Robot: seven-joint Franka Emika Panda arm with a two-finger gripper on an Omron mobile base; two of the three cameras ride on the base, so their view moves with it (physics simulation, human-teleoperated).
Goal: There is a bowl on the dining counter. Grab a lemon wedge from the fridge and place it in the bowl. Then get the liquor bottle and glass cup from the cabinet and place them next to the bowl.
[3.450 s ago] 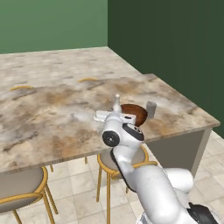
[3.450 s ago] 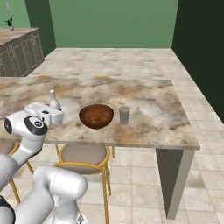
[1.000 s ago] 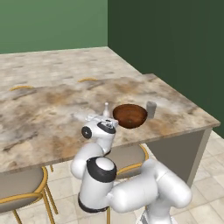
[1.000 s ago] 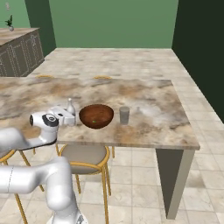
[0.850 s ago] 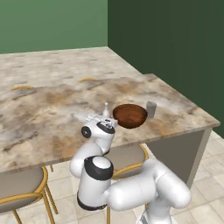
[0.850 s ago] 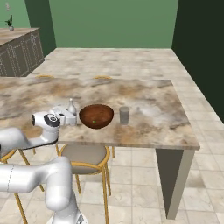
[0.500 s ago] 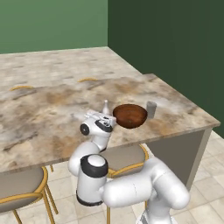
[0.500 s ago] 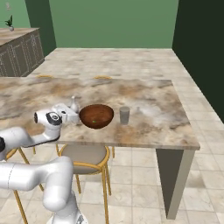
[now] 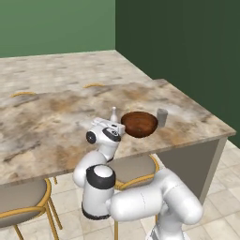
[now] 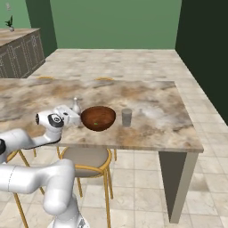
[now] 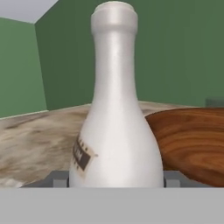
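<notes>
The pale liquor bottle (image 11: 116, 131) with its brownish label stands upright on the marbled dining counter (image 9: 51, 126), just left of the reddish-brown bowl (image 9: 139, 123). My gripper (image 11: 116, 179) is shut on the bottle's lower body, one finger on each side. From the left base the gripper (image 9: 115, 123) reaches in from the counter's front edge to the bottle (image 9: 113, 112). From the right base the bottle (image 10: 76, 106) stands left of the bowl (image 10: 98, 118), and the greyish glass cup (image 10: 127, 117) stands right of it. A tiny greenish speck (image 10: 95, 123), perhaps the lemon wedge, lies in the bowl.
Round stools (image 10: 87, 156) with tan seats are tucked under the counter's front edge, right below my arm. The counter ends a little to the right of the glass cup (image 9: 161, 117). Dark cabinets (image 10: 20, 55) stand far off at the left.
The bottle came right, up beside the bowl, and has barely moved in the last second. My arm's elbow has sunk and swung left while the hand stayed on the bottle.
</notes>
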